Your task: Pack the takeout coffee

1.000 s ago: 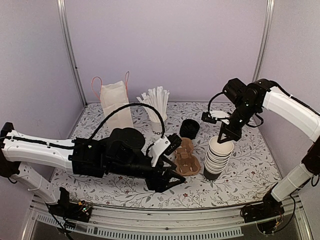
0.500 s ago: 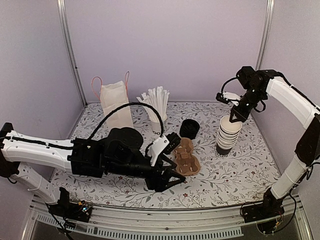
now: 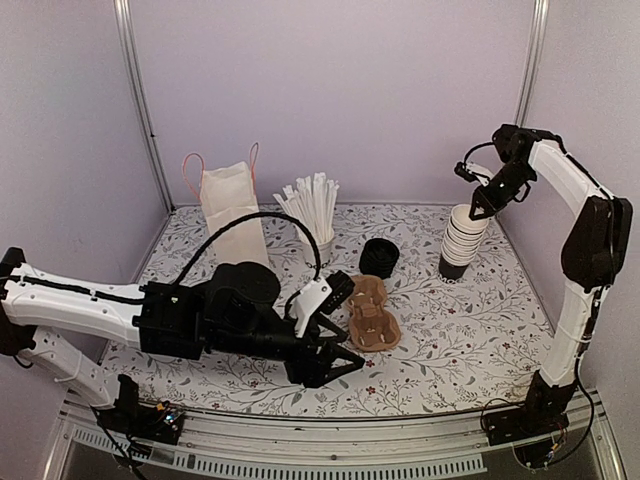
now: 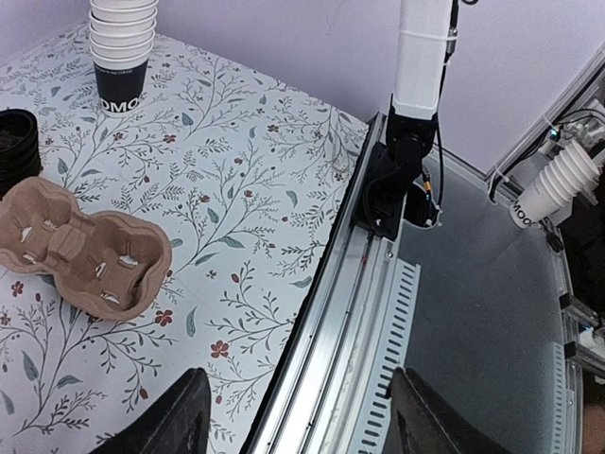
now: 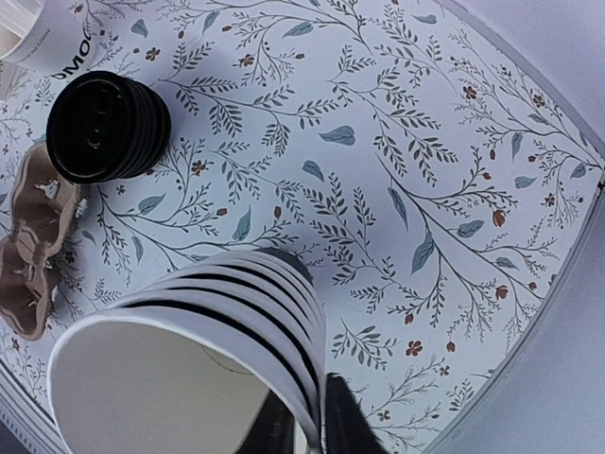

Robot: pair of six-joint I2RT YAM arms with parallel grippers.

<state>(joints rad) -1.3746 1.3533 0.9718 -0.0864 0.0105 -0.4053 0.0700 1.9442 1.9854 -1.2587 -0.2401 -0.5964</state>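
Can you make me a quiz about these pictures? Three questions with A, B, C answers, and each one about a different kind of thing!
1. Where is the cup stack?
A on the floor; B on a shelf; C at the back right of the table
2. What colour is the tray?
A green; B brown; C blue
3. How is the left gripper?
A open and empty; B shut tight; C holding a spoon

Answers:
1 C: the top view shows it near the far right corner.
2 B: it is cardboard brown in every view.
3 A: its wrist view shows the fingers apart with nothing between them.
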